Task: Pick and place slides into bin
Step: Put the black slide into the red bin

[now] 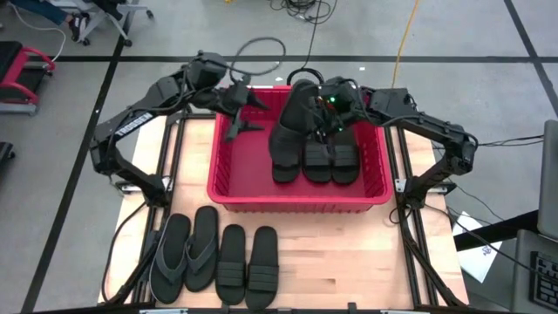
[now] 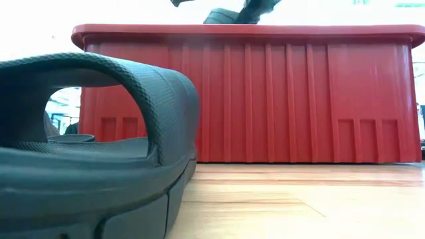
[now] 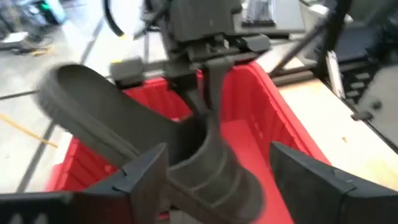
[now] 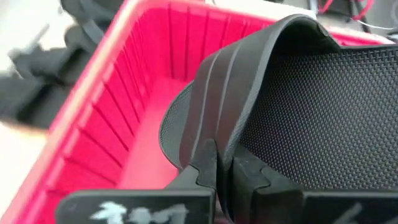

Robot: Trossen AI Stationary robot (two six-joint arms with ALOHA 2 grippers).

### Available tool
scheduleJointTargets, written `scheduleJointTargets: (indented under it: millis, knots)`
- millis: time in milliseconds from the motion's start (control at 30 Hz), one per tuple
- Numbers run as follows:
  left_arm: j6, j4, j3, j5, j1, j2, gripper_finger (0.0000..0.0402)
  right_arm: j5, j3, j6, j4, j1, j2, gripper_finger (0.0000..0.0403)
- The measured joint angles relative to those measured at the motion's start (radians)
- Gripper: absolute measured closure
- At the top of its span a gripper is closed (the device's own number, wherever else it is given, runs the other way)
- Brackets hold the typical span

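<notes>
- Right up against the low camera sits a black slide [image 2: 93, 153] on the counter [image 2: 299, 206], its ribbed band arching over the sole; behind it rises the red bin's [image 2: 246, 93] long wall, so nothing inside can be seen from down here.
- Overhead, the top view opens the bin [image 1: 235, 187] up: three black slides [image 1: 316, 155] lie side by side in its right half, soles down, and the left half is bare red floor.
- Over that right half, a fourth slide [image 1: 298, 103] hangs tilted at the bin's far edge, with the right claw [image 1: 330, 106] on it.
- From the right wrist, the grip is plain: the right claw [image 4: 222, 177] is pinched together on the band of that slide [image 4: 298, 99], the textured footbed filling the picture above the red floor.
- The left wrist view shows the left claw [image 3: 217, 186] with fingers spread wide apart, nothing between them touching; the tilted slide [image 3: 143, 137] hangs just ahead under the other arm.
- From above, the left claw [image 1: 240, 112] hovers over the bin's far left corner.
- On the near counter [image 1: 349, 262] outside the bin, the top view finds a grey flip-flop pair [image 1: 186, 253] and beside it two more black slides [image 1: 247, 264].
</notes>
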Motion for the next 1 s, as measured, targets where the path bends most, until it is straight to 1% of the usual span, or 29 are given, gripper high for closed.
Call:
scheduleJointTargets:
  millis: [100, 200, 300, 400, 567, 667, 800, 1000]
  knots:
    - [0.047, -0.064, -0.001, -0.022, -0.036, 0.025, 0.0102, 0.111, 0.000, -0.026, -0.032, 0.026, 0.003, 0.0399]
    - [0.121, -0.095, -0.001, -0.129, -0.093, 0.048, 0.0097, 0.148, -0.001, -0.014, -0.033, 0.034, 0.007, 0.0399]
    - [0.193, -0.092, -0.001, -0.228, -0.142, 0.060, 0.0101, 0.149, 0.000, 0.006, 0.019, 0.035, 0.013, 0.0399]
    - [0.219, -0.082, -0.001, -0.256, -0.165, 0.061, 0.0107, 0.143, 0.000, 0.010, 0.022, 0.037, 0.033, 0.0399]
    - [0.246, -0.078, -0.001, -0.318, -0.155, 0.060, 0.0111, 0.119, 0.000, 0.010, 0.038, 0.052, 0.071, 0.0399]
    - [0.271, -0.095, -0.001, -0.335, -0.149, 0.060, 0.0110, 0.116, 0.000, 0.017, 0.071, 0.075, 0.087, 0.0399]
    - [0.309, -0.131, -0.001, -0.336, -0.143, 0.068, 0.0117, 0.117, -0.001, 0.048, 0.171, 0.099, 0.081, 0.0399]
    - [0.346, -0.163, 0.001, -0.326, -0.147, 0.076, 0.0133, 0.118, -0.002, 0.084, 0.203, 0.103, 0.055, 0.0399]
